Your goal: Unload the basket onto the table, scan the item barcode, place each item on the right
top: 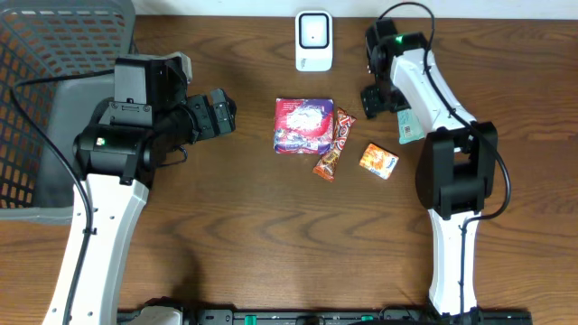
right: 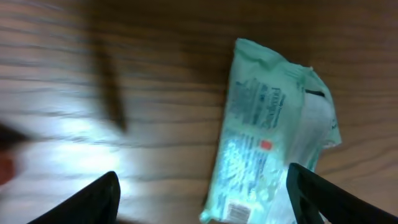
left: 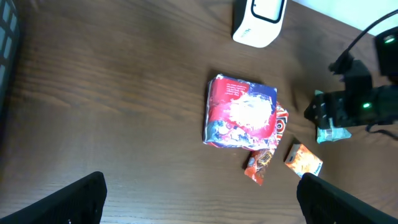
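Right gripper (right: 200,177): fingers spread, gripping nothing. Mint-green plastic packet (right: 273,130) lies flat on brown wooden table (top: 226,208) between them, nearer right finger. Left gripper (left: 200,186): wide apart, empty. White box scanner (top: 313,41) at far edge. Red-blue foil pouch (top: 303,125), orange-brown bar wrapper (top: 330,149) and small orange packet (top: 380,161) clustered mid-table. Grey mesh basket (top: 54,90) far left.

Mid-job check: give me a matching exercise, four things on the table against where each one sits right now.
Things:
1. white scanner
2. mint-green packet
3. small orange packet
4. grey basket

Places:
a. at the table's left edge
b. lying flat beneath the open right gripper
c. at the far edge, near the centre
d. just right of the twisted snack wrapper

Pairs: 1-c; 2-b; 3-d; 4-a
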Available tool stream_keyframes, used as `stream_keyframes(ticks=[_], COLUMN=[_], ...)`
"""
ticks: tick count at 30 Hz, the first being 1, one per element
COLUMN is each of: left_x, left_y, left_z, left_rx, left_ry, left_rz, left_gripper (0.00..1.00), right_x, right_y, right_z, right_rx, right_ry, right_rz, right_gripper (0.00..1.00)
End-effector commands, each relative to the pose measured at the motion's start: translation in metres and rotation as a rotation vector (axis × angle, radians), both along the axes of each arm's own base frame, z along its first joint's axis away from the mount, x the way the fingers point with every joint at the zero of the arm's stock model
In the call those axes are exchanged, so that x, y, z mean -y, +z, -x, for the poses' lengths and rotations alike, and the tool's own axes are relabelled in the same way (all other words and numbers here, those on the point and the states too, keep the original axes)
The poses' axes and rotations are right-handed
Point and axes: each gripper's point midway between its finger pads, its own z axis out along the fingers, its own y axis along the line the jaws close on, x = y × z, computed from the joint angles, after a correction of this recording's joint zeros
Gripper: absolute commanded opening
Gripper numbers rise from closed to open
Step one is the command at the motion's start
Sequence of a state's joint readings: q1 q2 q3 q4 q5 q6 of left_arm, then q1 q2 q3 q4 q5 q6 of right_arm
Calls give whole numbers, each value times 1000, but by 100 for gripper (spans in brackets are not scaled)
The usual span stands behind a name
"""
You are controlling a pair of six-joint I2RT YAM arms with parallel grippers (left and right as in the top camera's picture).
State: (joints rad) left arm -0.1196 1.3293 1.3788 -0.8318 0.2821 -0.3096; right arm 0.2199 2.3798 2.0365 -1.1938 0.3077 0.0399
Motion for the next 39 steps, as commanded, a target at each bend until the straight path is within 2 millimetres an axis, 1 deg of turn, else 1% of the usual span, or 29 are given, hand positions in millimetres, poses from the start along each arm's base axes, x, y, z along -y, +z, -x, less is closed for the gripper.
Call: stream_keyframes(ticks=[1,5,9,12,15,17,18,20,21,22,23,25,26,28,29,34,37,39], left_x=[-2,-2,-2,-2,-2,-2,-2,-2,-2,-2,-2,-2,-2,-2,-2,-2,-2,-2], left_y=[3,3,3,3,3,3,2,3,3,3,3,3,2,3,3,3,3,3], left_z=[1,1,1,1,1,1,1,1,1,1,1,1,1,1,1,1,1,1], left_rx=[11,11,11,11,11,11,10,11,11,11,11,11,10,11,11,11,11,11], left_ry=[-1,-1,-1,-1,-1,-1,-1,-1,-1,-1,-1,-1,-1,-1,-1,-1,-1,-1], left_rz=[-10,-10,-10,-10,-10,-10,-10,-10,-10,-10,-10,-10,-10,-10,-10,-10,-10,-10], left_gripper=[98,98,98,98,98,98,98,98,98,98,98,98,98,98,98,98,98,98], right_x=[21,28,38,47,57,60,62,62,61,59,57,54,51,42,34,-14,-52,-67], right_y=[1,-9,-23,-34,-45,-50,-53,-57,-59,-60,-59,-55,-50,-41,-35,7,36,46], right_z=[4,9,15,20,25,28,29,31,32,31,31,28,26,21,19,3,-4,-6], right_rx=[12,14,11,3,-12,-27,-35,-45,-49,-52,-52,-48,-45,-49,-52,-46,-45,-49], right_ry=[29,48,47,29,5,-8,-17,-32,-38,-43,-45,-55,-60,-59,-59,-63,-60,-63], right_rz=[202,300,347,346,323,293,275,231,208,185,169,152,136,81,39,-281,-562,-716], right_gripper=[83,82,82,81,75,74,72,56,45,37,31,27,23,4,1,1,1,1])
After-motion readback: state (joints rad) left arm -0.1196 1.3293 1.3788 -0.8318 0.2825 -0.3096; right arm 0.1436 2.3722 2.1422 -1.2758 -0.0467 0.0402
